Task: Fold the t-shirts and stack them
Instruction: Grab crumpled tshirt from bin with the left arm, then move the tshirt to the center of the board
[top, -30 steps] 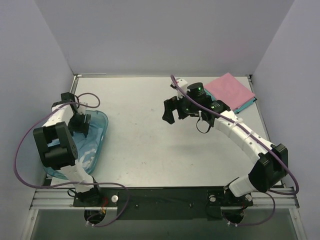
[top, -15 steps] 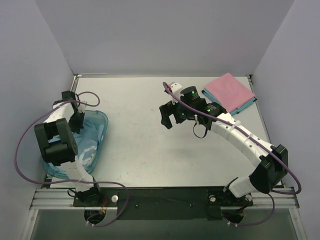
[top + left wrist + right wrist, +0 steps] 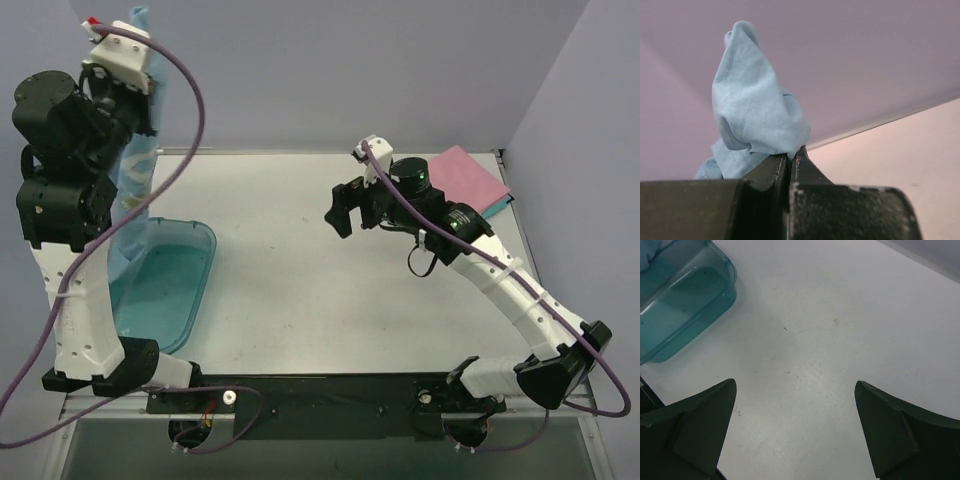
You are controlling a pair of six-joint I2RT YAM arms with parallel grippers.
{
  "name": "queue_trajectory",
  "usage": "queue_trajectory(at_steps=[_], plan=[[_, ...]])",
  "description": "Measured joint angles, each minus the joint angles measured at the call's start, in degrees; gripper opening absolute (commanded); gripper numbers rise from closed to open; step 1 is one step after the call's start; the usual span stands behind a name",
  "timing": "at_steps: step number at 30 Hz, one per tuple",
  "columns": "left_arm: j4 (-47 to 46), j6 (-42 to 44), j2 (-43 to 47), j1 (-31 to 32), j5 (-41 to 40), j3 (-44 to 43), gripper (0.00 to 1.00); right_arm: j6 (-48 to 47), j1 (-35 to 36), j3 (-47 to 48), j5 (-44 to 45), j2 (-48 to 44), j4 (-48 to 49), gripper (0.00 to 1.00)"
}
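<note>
Three t-shirts: one light blue cloth tee (image 3: 754, 117) clamped in the left end effector (image 3: 790, 158); behind the wide-apart right end effector (image 3: 794, 387), one pink folded tee (image 3: 462, 178) mostly hides one teal folded tee (image 3: 496, 209).

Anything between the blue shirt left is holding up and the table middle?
Only the teal bin lies on the table there. The light blue t-shirt hangs from the left gripper over the teal bin, whose rim it would likely have to clear; the open right gripper hovers above the middle.
</note>
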State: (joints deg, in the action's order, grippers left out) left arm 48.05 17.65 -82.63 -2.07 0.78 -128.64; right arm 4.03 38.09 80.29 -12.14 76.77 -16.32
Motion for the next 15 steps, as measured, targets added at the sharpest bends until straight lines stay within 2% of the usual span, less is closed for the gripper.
queue_trajectory(at_steps=[4, 7, 10, 15], plan=[[1.9, -0.2, -1.8, 20.8, 5.6, -11.3, 0.0, 3.5, -2.1, 0.9, -0.1, -3.3, 0.7, 1.0], [4.2, -0.4, -4.4, 30.6, 7.2, -13.7, 0.0, 8.5, -8.5, 0.9, -1.2, -7.1, 0.6, 1.0], [5.9, -0.3, -7.5, 38.5, 8.1, -11.9, 0.0, 13.4, -18.5, 0.3, -0.8, -11.2, -0.7, 0.99], [7.9, -0.2, -15.0, 47.6, 12.2, -0.7, 0.0, 18.1, -30.5, -2.2, 0.4, -16.2, -8.5, 0.98]])
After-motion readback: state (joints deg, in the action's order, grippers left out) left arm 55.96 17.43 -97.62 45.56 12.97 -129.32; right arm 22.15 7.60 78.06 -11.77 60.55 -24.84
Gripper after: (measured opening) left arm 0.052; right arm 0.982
